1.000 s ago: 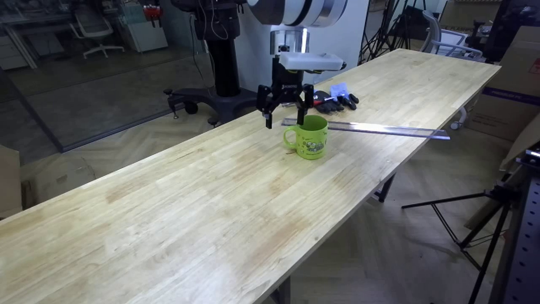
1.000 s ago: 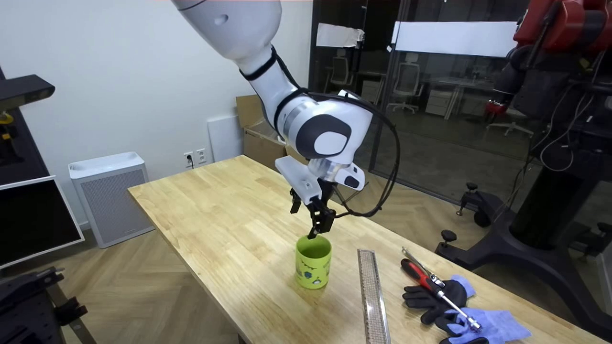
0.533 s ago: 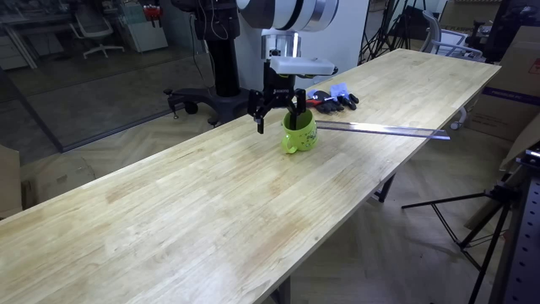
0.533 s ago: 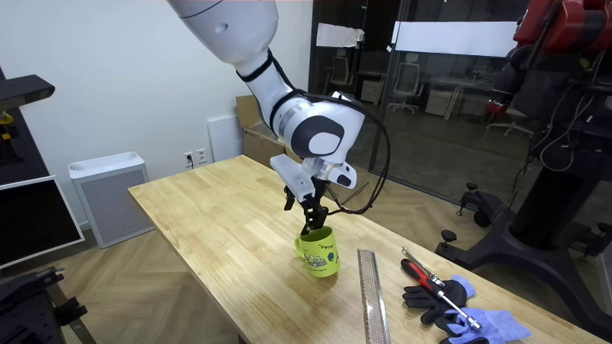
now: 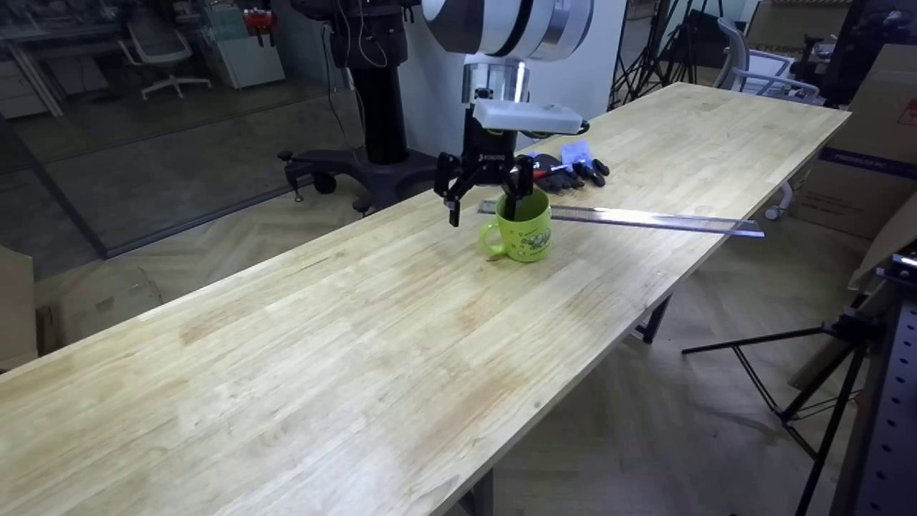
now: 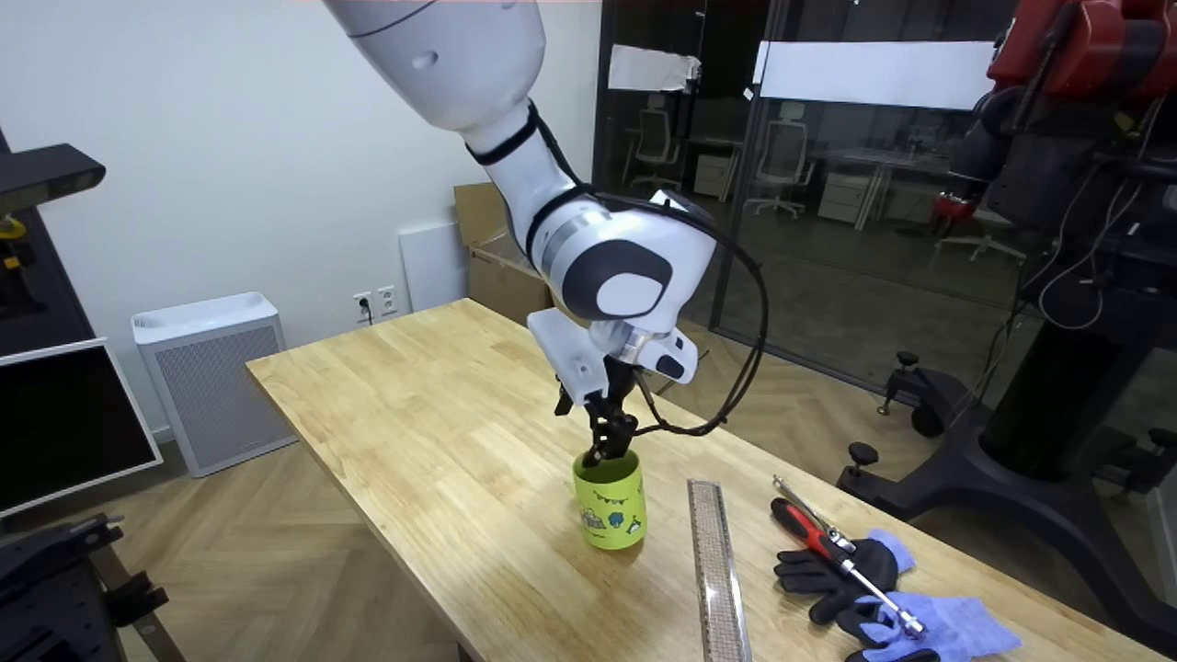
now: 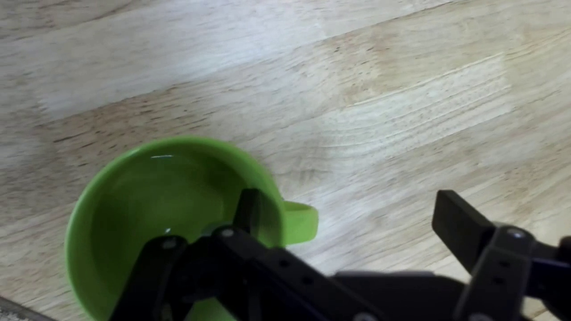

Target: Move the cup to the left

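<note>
The lime-green cup (image 5: 529,244) stands about upright on the wooden table (image 5: 344,344). It also shows in an exterior view (image 6: 614,519), with dark printed figures on its wall. My gripper (image 5: 481,216) is open over the cup's handle side. In the wrist view the gripper (image 7: 348,198) has one finger inside the cup (image 7: 165,187), close to the inner wall by the handle; I cannot tell whether it touches. The other finger is outside, well beyond the handle (image 7: 301,222), with a wide gap. The handle is hidden in an exterior view where the gripper (image 6: 579,437) covers part of the rim.
A clear ruler (image 6: 717,570) lies beside the cup and reaches past the table edge (image 5: 745,228). Dark and blue gloves (image 6: 947,625) and a red-handled tool (image 6: 800,526) lie farther along the table. A wheeled black stand (image 5: 380,168) is beyond the table's edge.
The gripper has lowered, and one finger has gone into the cup. The cup shifted and turned with the arm half a second ago, then moved and turned partly back.
</note>
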`<control>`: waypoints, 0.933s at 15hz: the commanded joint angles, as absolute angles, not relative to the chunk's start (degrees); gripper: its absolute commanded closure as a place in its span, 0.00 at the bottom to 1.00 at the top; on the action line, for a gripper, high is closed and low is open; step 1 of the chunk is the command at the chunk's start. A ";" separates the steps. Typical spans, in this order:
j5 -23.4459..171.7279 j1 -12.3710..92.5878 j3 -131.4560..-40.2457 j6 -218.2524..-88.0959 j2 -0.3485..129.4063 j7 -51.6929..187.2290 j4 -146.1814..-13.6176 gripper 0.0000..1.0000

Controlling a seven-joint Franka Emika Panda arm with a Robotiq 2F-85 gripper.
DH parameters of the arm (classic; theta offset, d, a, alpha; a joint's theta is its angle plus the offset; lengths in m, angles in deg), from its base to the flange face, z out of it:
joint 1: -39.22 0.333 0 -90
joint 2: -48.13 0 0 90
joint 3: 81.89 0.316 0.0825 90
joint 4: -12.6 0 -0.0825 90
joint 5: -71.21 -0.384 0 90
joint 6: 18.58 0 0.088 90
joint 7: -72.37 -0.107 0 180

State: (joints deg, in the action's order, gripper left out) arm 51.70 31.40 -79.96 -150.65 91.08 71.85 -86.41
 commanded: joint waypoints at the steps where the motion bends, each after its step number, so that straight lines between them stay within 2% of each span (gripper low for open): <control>1: 49.95 30.72 -80.38 -152.82 87.87 69.77 -91.50 0.25; 2: 49.50 30.53 -80.50 -153.81 87.30 69.68 -92.84 0.26; 3: 49.06 30.27 -80.51 -154.70 86.75 69.70 -93.98 0.32; 6: 47.78 29.87 -80.52 -157.84 84.76 69.69 -97.57 0.55; 12: 45.82 29.76 -80.45 -161.89 81.34 69.38 -102.44 0.95; 14: 45.80 29.88 -80.55 -161.99 80.48 69.42 -103.05 1.00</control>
State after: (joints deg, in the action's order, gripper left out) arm 46.39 29.85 -80.69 -161.17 83.45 71.17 -100.01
